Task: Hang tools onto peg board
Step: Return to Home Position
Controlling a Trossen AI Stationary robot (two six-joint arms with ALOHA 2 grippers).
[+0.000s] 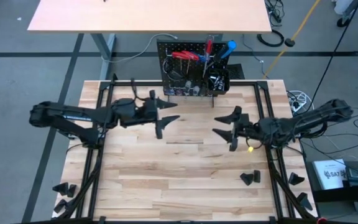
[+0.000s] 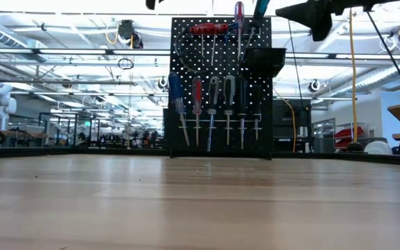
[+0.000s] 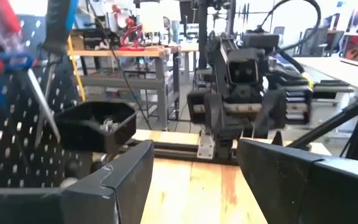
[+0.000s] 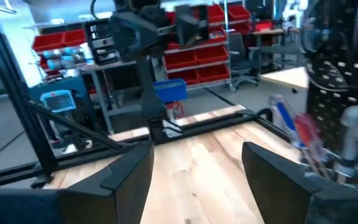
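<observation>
My left gripper and right gripper hover spread and empty over the table, clear of the far peg board, since the tools hang there.

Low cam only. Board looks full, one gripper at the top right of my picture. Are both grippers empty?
Observer: Yes. High view shows the left gripper and the right gripper both open and empty above the table.
Operator: Anything lying loose?
Observer: Only small black blocks, on both arms' sides.
Operator: Last drop went in?
Observer: Left wrist view shows silver metal lying inside the bin.
</observation>
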